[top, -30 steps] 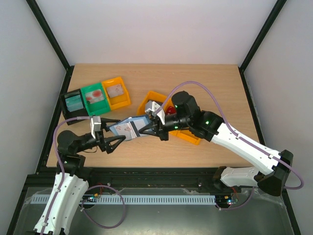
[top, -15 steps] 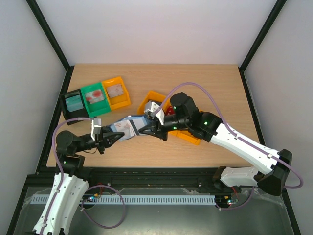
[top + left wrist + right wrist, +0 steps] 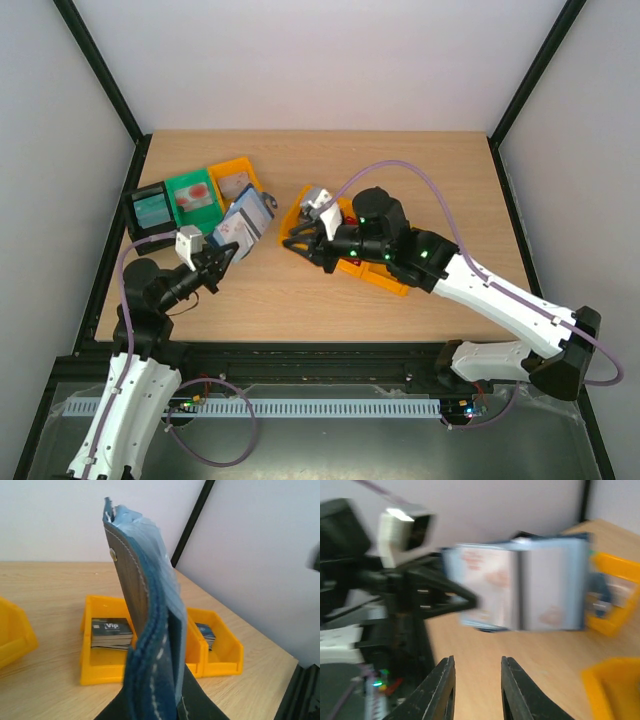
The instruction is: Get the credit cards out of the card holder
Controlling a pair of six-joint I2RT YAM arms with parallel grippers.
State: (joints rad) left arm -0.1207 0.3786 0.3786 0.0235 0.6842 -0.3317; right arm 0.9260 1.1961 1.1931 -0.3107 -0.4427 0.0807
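Note:
The card holder [image 3: 243,222], navy outside with pale blue pockets, hangs in the air above the table's left side, and my left gripper [image 3: 224,253] is shut on its lower edge. In the left wrist view the card holder [image 3: 148,625] stands edge-on between the black fingers [image 3: 207,705]. White credit cards with reddish print [image 3: 481,569] show in its open pockets [image 3: 550,587]. My right gripper [image 3: 296,238] is to the holder's right, apart from it. Its jaws [image 3: 477,669] stand open with only bare table between them.
Black [image 3: 150,210], green [image 3: 192,195] and orange [image 3: 243,172] bins line the left rear, just behind the held wallet. The orange tray [image 3: 386,279] lies under my right arm. Its compartments hold a dark "Vip" card stack [image 3: 111,632] and blue cards [image 3: 205,630].
My left gripper shut on the card holder and moved it back toward the bins. My right gripper let go of it, opened and moved a little toward the back of the table.

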